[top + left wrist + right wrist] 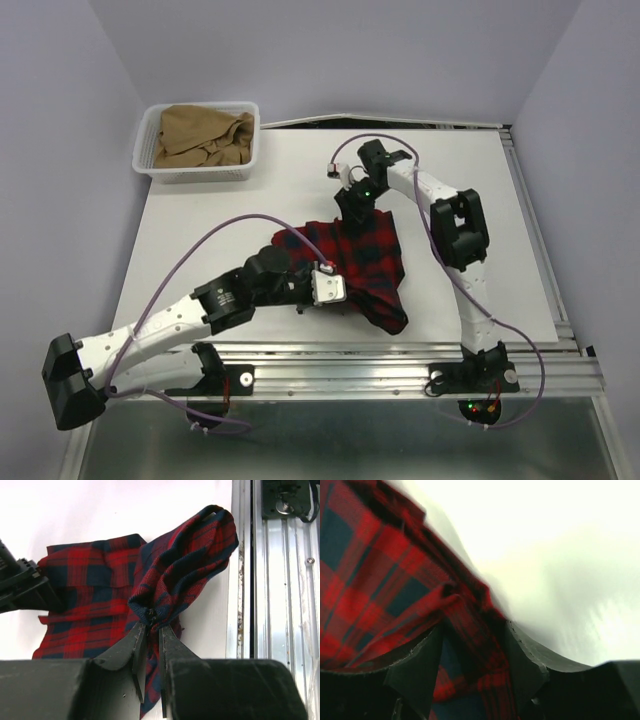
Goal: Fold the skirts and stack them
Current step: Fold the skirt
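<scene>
Overall, the work surface is a white tabletop (200, 230) set in a corner of plain lavender walls (60, 100), with a ribbed aluminium rail (380, 360) running along its near edge. At the far left corner stands a white mesh basket (195, 177) holding the tan skirt (200, 135), crumpled and reaching no higher than the rim.

The plaid skirt (365, 250) lies around the middle of the tabletop, somewhat toward the near edge, partly spread and partly bunched. One dark tip of it reaches close to the near edge, right of centre.

The left arm (170, 320) stretches in low from the near left corner. Its jaws are clenched almost fully together on a gathered fold at the skirt's near-left side. In the left wrist view this fold (185, 565) rises out of the jaws and arches toward the rail, while the rest of the cloth lies flat on the tabletop beyond.

The right arm (460, 230) reaches in from the near right corner, its jaws down on the skirt's far edge. In the right wrist view, which is blurred, a ridge of plaid (470, 630) passes between both fingers (420, 670), which are still closing on it.
</scene>
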### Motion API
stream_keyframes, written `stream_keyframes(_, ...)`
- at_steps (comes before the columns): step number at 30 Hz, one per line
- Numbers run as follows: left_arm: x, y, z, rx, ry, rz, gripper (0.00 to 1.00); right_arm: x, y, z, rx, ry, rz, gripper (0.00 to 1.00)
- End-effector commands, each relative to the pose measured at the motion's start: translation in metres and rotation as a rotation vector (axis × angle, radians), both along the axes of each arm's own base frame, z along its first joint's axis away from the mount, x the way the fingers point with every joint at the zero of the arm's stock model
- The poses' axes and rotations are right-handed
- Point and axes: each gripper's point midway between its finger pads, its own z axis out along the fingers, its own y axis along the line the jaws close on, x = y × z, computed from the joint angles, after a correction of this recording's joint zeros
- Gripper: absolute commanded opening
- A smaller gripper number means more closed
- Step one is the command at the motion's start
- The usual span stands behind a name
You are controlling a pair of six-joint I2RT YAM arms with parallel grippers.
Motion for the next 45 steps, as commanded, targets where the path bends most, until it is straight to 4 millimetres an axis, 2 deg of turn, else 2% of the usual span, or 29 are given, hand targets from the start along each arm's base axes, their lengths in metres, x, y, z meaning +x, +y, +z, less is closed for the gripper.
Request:
stream_keyframes(1, -0.003, 0.005, 0.011, -0.021, -0.046, -0.021, 0.00, -0.021, 0.004, -0.016, -0.064, 0.007, 0.079, 0.57)
stream_keyframes(3, -0.001, 0.007, 0.011, -0.023, -0.045, -0.007, 0.00, -0.021, -0.002, -0.029, -0.090, -0.017, 0.078, 0.52)
stream_keyframes(4, -0.001, 0.008, 0.015, -0.035, -0.043, 0.004, 0.00, -0.030, -0.012, -0.043, -0.131, 0.007, 0.077, 0.49)
stream_keyframes(6, 0.006, 0.011, 0.020, -0.056, -0.026, 0.049, 0.00, -0.038, -0.019, -0.051, -0.155, 0.023, 0.091, 0.42)
stream_keyframes(8, 0.016, 0.014, 0.026, -0.089, 0.024, 0.116, 0.00, -0.056, -0.027, -0.060, -0.172, 0.060, 0.103, 0.39)
stream_keyframes(9, 0.030, 0.020, 0.029, -0.103, 0.047, 0.177, 0.00, -0.059, -0.029, -0.055, -0.166, 0.054, 0.105, 0.39)
stream_keyframes(12, 0.053, 0.024, 0.036, -0.151, 0.156, 0.273, 0.00, -0.074, -0.035, -0.056, -0.171, 0.076, 0.117, 0.39)
stream_keyframes(13, 0.070, 0.033, 0.037, -0.164, 0.184, 0.335, 0.00, -0.075, -0.036, -0.052, -0.168, 0.069, 0.118, 0.39)
stream_keyframes(14, 0.079, 0.035, 0.038, -0.185, 0.240, 0.380, 0.00, -0.078, -0.037, -0.052, -0.170, 0.075, 0.121, 0.39)
stream_keyframes(15, 0.098, 0.041, 0.038, -0.196, 0.279, 0.424, 0.00, -0.080, -0.038, -0.053, -0.172, 0.079, 0.124, 0.39)
stream_keyframes(16, 0.099, 0.036, 0.038, -0.202, 0.313, 0.415, 0.00, -0.081, -0.039, -0.053, -0.172, 0.079, 0.125, 0.39)
stream_keyframes(17, 0.115, 0.046, 0.039, -0.222, 0.341, 0.464, 0.00, -0.083, -0.039, -0.053, -0.173, 0.085, 0.126, 0.39)
stream_keyframes(20, 0.140, 0.043, 0.044, -0.267, 0.420, 0.493, 0.00, -0.084, -0.037, -0.052, -0.162, 0.091, 0.125, 0.39)
stream_keyframes(21, 0.149, 0.043, 0.053, -0.297, 0.434, 0.510, 0.00, -0.085, -0.037, -0.052, -0.159, 0.100, 0.124, 0.39)
stream_keyframes(23, 0.161, 0.041, 0.046, -0.304, 0.459, 0.534, 0.00, -0.083, -0.035, -0.050, -0.154, 0.096, 0.124, 0.39)
stream_keyframes(27, 0.195, 0.056, 0.032, -0.338, 0.526, 0.664, 0.00, -0.085, -0.036, -0.049, -0.153, 0.100, 0.129, 0.39)
stream_keyframes(28, 0.204, 0.060, 0.019, -0.324, 0.557, 0.702, 0.00, -0.085, -0.036, -0.049, -0.153, 0.100, 0.130, 0.39)
stream_keyframes(30, 0.212, 0.062, 0.009, -0.308, 0.576, 0.730, 0.00, -0.086, -0.036, -0.049, -0.154, 0.102, 0.129, 0.39)
stream_keyframes(31, 0.217, 0.063, -0.004, -0.288, 0.600, 0.761, 0.00, -0.086, -0.036, -0.050, -0.156, 0.103, 0.128, 0.39)
stream_keyframes(37, 0.233, 0.076, -0.049, -0.247, 0.715, 0.859, 0.00, -0.082, -0.035, -0.046, -0.154, 0.089, 0.126, 0.39)
stream_keyframes(42, 0.244, 0.087, -0.073, -0.234, 0.747, 0.930, 0.00, -0.079, -0.037, -0.045, -0.168, 0.076, 0.121, 0.39)
stream_keyframes(44, 0.251, 0.091, -0.092, -0.194, 0.768, 0.977, 0.00, -0.074, -0.038, -0.042, -0.177, 0.056, 0.115, 0.40)
stream_keyframes(45, 0.251, 0.091, -0.092, -0.194, 0.769, 0.977, 0.00, -0.073, -0.037, -0.041, -0.176, 0.053, 0.114, 0.41)
